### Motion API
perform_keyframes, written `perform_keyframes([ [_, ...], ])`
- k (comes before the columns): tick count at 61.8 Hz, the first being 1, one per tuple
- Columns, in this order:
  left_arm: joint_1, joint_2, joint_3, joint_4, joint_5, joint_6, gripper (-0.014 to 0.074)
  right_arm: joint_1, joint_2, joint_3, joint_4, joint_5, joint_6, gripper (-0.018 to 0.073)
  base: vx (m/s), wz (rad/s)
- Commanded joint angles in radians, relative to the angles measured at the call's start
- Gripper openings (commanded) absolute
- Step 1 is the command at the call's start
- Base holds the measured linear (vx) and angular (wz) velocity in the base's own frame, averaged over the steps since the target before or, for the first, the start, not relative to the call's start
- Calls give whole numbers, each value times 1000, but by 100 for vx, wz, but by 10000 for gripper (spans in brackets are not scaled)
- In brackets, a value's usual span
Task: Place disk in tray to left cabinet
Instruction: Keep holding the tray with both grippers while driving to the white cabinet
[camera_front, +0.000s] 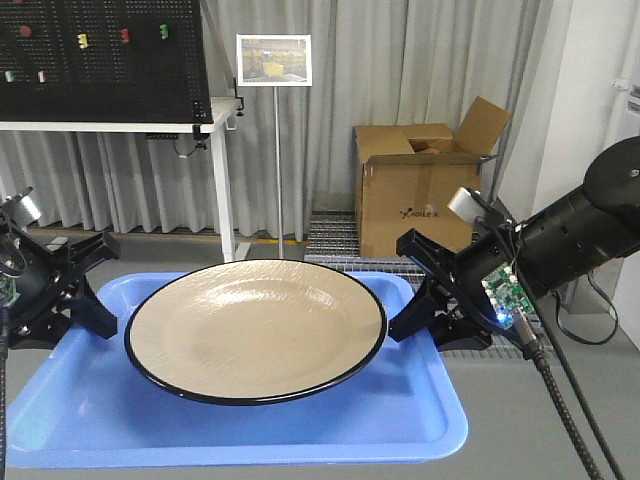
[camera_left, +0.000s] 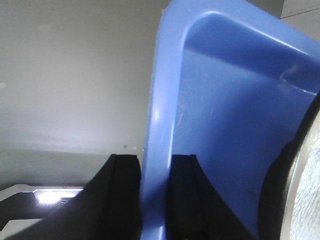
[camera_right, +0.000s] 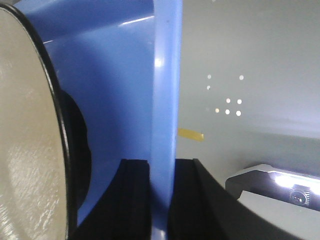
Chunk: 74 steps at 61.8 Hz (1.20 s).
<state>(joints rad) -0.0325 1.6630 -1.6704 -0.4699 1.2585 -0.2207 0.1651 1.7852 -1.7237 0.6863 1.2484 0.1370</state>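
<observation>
Jaws of the left tool and right tool each straddle a short-end rim of the flat bright blue plastic tray, clenched on it in both wrist views. The tray's long axis runs straight from one tool to the other. The large glossy tan disk with a black rim lies in it midway between them, neither arm nearer. The left cabinet is not in view.
</observation>
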Motion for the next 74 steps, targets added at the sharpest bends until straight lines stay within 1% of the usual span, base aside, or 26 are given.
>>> perform_keyframes([
  [1,-20,-55,-38,-136,-5,-25,0,14,-59,-40,160,23,0,-6,68,-5],
  [37,-20,-55,-38,-136,-6,-25,0,14,-59,-40,160,23,0,-6,64,-6],
  [74,-20,-55,-38,-136,-6,-25,0,14,-59,-40,160,23,0,-6,51,-6],
])
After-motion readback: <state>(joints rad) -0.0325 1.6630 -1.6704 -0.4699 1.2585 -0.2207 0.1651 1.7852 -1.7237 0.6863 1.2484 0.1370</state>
